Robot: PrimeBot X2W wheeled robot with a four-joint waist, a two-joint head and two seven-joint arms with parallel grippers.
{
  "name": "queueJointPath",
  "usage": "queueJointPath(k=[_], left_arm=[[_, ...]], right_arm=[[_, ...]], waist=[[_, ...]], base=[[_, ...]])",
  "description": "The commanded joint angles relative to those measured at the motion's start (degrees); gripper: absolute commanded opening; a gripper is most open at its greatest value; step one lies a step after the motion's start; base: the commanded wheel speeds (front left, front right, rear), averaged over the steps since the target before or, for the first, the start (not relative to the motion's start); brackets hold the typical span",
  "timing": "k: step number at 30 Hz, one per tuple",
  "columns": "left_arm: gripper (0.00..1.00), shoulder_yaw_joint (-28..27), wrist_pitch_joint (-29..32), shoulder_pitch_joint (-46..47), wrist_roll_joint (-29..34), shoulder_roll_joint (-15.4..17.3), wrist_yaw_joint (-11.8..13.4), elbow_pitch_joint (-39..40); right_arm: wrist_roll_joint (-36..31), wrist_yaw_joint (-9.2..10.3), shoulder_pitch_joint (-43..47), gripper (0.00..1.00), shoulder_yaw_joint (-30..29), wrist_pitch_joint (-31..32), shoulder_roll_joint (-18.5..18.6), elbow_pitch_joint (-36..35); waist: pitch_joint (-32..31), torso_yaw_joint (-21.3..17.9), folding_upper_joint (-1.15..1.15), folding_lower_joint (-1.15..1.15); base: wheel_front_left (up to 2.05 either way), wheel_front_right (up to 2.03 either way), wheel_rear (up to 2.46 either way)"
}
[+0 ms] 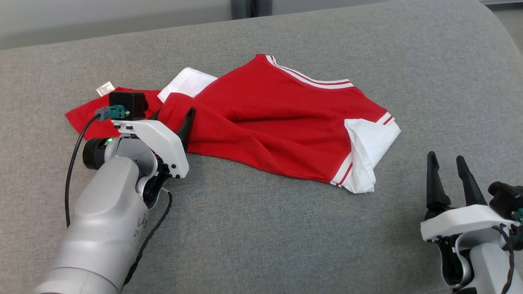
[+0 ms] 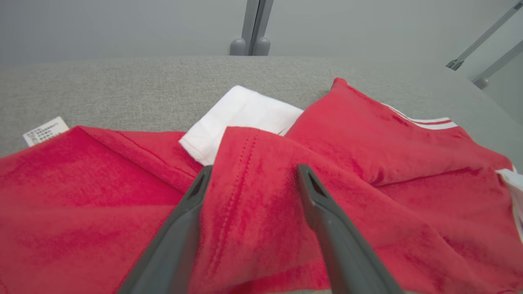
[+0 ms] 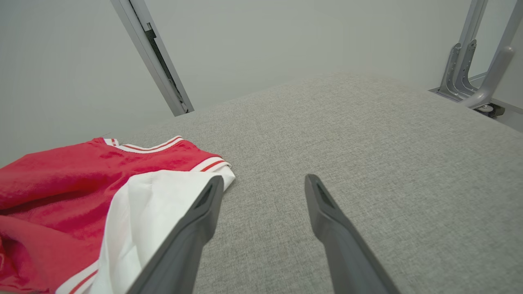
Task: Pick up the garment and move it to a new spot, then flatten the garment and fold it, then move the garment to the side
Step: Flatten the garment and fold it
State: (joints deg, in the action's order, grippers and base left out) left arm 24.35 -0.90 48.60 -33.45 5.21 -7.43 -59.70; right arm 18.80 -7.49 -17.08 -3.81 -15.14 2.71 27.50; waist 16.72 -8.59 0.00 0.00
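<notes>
Nearest, the right gripper, jaws spread, over bare grey cushion; beyond, the left gripper — jaws likewise apart — straddles a raised hem of the red shirt, crumpled mid-cushion. Probably the flattening step: next, close on that hem and draw it outward.

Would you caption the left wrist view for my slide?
Open left gripper straddling a fold of the red garment on a grey surface.

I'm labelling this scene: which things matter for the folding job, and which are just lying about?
For the job: red and white garment, left gripper, right gripper.
Just there: grey fabric surface, metal rail, metal brackets.
</notes>
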Motion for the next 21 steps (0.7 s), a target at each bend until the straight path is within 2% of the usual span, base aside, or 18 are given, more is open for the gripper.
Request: queueJointPath(k=[1, 2, 3, 11, 17, 21], left_arm=[[0.47, 0.78, -0.76, -0.17, -0.81, 0.65, -0.03, 0.82], [0.16, 1.94, -1.32, -0.51, -1.44, 0.99, -0.03, 1.47], [0.00, 3.09, -2.05, -0.87, -2.10, 1.07, -0.04, 2.16], [0.00, 11.01, -3.75, -4.85, -7.86, 1.68, -0.04, 4.00], [0.00, 14.47, -10.71, -10.98, -11.57, 2.45, -0.04, 5.57], [0.00, 15.22, -13.31, -17.26, -13.66, 3.27, -0.04, 6.51]], right_arm=[[0.37, 0.00, -0.37, 1.00, -0.20, 0.00, 0.38, 0.14], [0.30, 0.00, -0.30, 1.00, -0.24, 0.00, 0.39, 0.16], [0.25, 0.00, -0.24, 1.00, -0.27, 0.00, 0.39, 0.17], [-0.15, 0.00, 1.03, 1.00, -0.53, 0.00, 0.40, 1.50], [-0.08, 0.00, 3.28, 1.00, -0.98, 0.00, 0.40, 2.32], [-0.32, 0.00, 5.60, 1.00, -1.74, 0.00, 0.39, 2.84]], waist=[[-0.09, 0.17, 0.00, 0.00], [-0.26, 0.38, 0.00, 0.00], [-0.44, 0.63, 0.00, 0.00], [-4.27, 3.32, 0.00, 0.00], [-9.62, 5.47, 0.00, 0.00], [-13.74, 7.00, 0.00, 0.00]], base=[[0.00, 0.00, 0.00], [0.00, 0.00, 0.00], [0.00, 0.00, 0.00], [0.00, 0.00, 0.00], [0.00, 0.00, 0.00], [0.00, 0.00, 0.00]])
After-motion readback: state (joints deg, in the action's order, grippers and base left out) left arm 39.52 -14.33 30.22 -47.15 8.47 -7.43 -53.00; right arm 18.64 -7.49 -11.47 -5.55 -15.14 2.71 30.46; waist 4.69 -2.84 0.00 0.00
